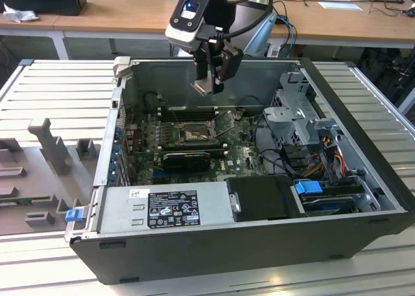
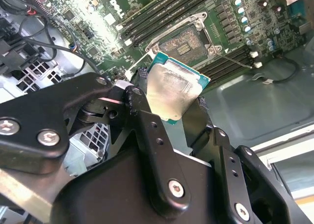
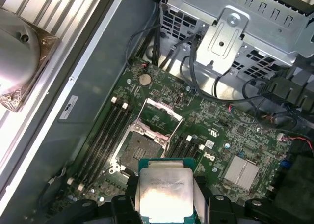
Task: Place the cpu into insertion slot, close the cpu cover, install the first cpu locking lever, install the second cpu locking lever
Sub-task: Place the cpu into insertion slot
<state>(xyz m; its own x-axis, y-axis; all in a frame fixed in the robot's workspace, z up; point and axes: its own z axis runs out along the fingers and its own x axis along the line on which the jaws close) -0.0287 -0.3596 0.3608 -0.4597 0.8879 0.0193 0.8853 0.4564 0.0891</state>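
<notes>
My gripper (image 1: 209,82) hangs above the open computer case, shut on the cpu (image 1: 203,86), a flat square chip with a pale silver face. In both wrist views the cpu (image 2: 174,89) (image 3: 164,192) sits clamped between the black fingers (image 2: 142,111). It is in the air, well clear of the board. Below it, the insertion slot (image 1: 194,135) (image 2: 185,41) (image 3: 140,148) lies uncovered in the green circuit board. The cpu cover (image 1: 225,122) (image 3: 162,117) is swung up on its hinge beside the slot. A thin lever rod (image 2: 235,62) sticks out from the socket's side.
Long black memory slots (image 3: 105,135) flank the socket and a black graphics card (image 1: 188,160) lies in front of it. A grey power supply (image 1: 168,208) fills the case front, with a metal drive cage (image 1: 298,111) and cables (image 1: 324,160) at the exterior view's right. Case walls (image 1: 123,114) ring the board.
</notes>
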